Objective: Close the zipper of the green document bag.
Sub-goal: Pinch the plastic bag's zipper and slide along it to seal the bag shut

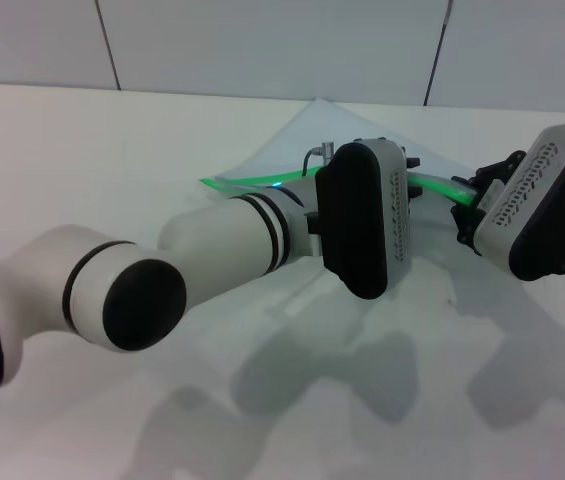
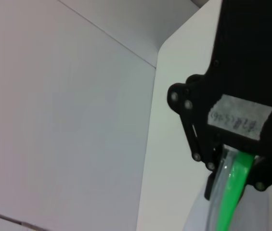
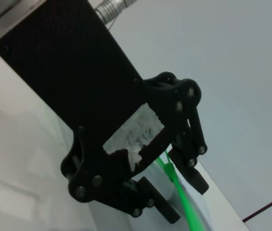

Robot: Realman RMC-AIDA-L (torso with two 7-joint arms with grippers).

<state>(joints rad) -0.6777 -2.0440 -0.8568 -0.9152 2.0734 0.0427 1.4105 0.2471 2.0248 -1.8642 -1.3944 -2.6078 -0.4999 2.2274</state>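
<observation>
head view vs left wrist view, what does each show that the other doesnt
Only the head view shows both arms over the white table, the right tool at the strip's far end, and the green document bag lifted into a peak. Only the left wrist view shows up close the left tool shut on the green edge, and a paper label on it. Both show the zipper.

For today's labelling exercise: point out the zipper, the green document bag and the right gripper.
zipper (image 1: 237, 183), head view, green strip left of the arm.
green document bag (image 1: 307, 135), head view, translucent raised panel.
right gripper (image 1: 465, 205), head view, between its fingertips at the zipper.
</observation>
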